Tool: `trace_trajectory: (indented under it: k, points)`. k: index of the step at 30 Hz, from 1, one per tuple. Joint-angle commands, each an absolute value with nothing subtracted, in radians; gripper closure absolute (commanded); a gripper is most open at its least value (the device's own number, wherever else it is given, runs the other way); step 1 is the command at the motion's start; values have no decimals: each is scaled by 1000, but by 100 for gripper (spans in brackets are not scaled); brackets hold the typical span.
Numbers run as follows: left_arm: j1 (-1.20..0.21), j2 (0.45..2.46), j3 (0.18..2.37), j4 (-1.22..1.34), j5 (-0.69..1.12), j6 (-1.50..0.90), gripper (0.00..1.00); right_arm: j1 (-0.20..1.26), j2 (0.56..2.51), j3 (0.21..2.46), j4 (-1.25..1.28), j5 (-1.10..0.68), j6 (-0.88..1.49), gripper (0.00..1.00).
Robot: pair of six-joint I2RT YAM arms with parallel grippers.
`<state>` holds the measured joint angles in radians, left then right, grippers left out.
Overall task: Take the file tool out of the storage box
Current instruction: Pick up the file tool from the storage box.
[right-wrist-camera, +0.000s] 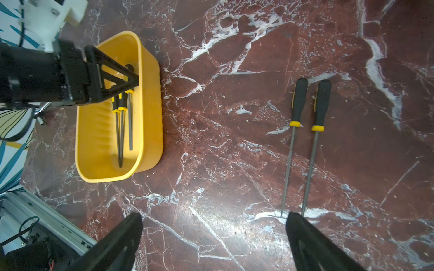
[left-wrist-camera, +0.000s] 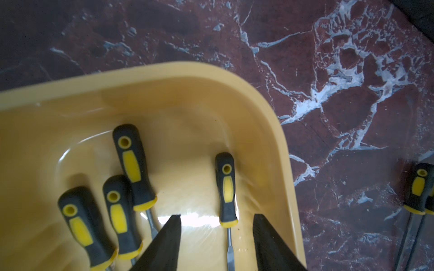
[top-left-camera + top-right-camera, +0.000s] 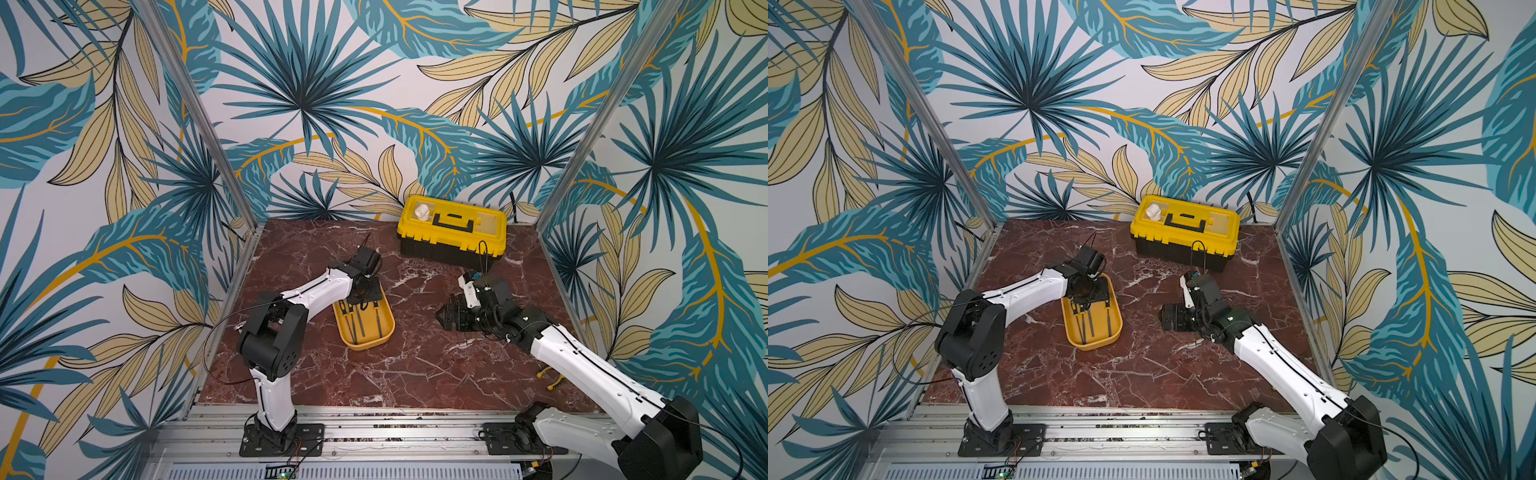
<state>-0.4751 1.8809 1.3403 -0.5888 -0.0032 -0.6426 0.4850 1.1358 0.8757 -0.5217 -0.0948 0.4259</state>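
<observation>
The storage box (image 3: 367,344) (image 3: 1097,342) is a shallow yellow tray on the marble, with several black-and-yellow-handled file tools lying in it. My left gripper (image 2: 217,217) (image 3: 360,304) is coming down into the storage box (image 2: 234,82). Its jaws stand apart above one file tool (image 2: 226,190), without touching it. The other file tools (image 2: 132,164) lie beside it. My right gripper (image 1: 213,214) (image 3: 444,318) hangs open over bare marble with nothing in it. Two file tools (image 1: 298,103) (image 1: 321,105) lie side by side on the table, their tips near one right finger.
A black toolbox with a yellow lid (image 3: 453,232) (image 3: 1185,230) stands at the back against the wall. Metal frame posts and patterned walls close in both sides. An aluminium rail (image 3: 374,428) runs along the front edge.
</observation>
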Motion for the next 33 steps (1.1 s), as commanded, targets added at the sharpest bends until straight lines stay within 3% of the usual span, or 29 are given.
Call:
trace_trajectory:
  k: [1,12,26,33]
  points:
    - [-474,1909,1398,-567,-20,-648,48,489,1123,858,-530,-116,434,0]
    - [-492,1996,1452,-567,-40,-635,59,489,1123,834,-515,-110,439,1]
    - [-518,2067,1497,-595,-81,-619,65,489,1135,855,-527,-121,431,0]
    - [-522,2074,1502,-595,-86,-618,77,489,1149,873,-539,-118,422,0]
